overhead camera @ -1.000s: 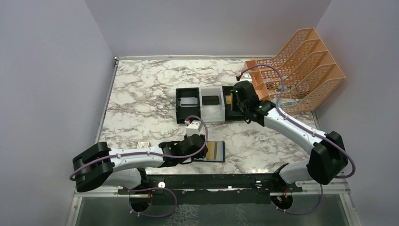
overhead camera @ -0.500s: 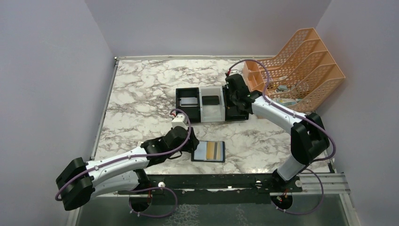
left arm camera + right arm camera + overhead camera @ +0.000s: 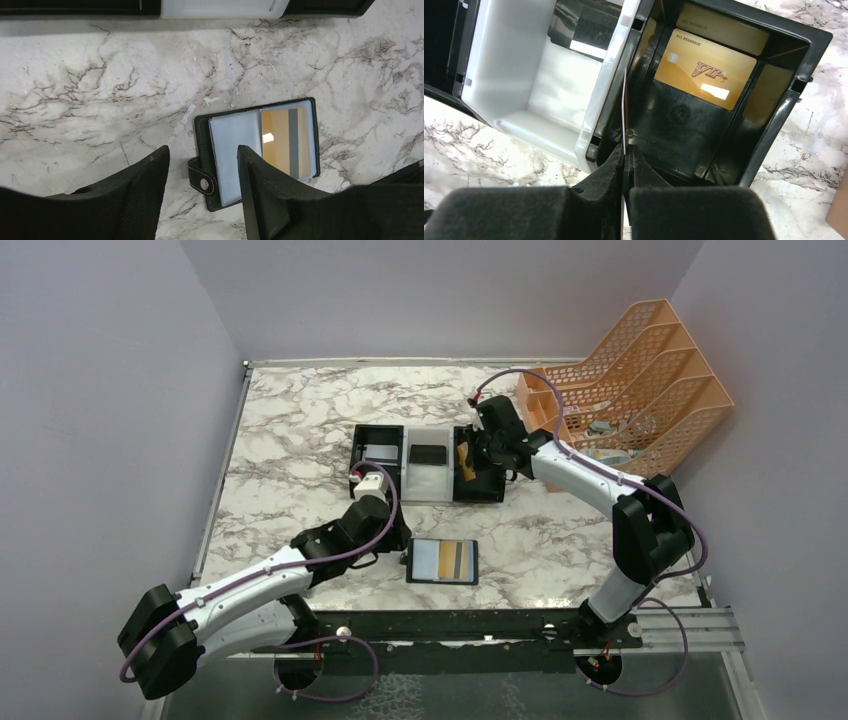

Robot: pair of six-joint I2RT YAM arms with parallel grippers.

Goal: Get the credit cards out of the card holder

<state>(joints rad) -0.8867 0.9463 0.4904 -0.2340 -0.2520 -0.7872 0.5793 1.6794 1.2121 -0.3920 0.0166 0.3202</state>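
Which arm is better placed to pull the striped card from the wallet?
Left. The left gripper hovers open at the wallet holding the striped card; the right gripper is shut on a thin card over the tray.

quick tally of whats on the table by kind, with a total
cards: 4 (silver card, VIP card, striped card, held card edge-on in the right gripper)
tray: 1
black item in the tray's white bin, too unclear to name: 1
holder: 1
file rack: 1
total: 8
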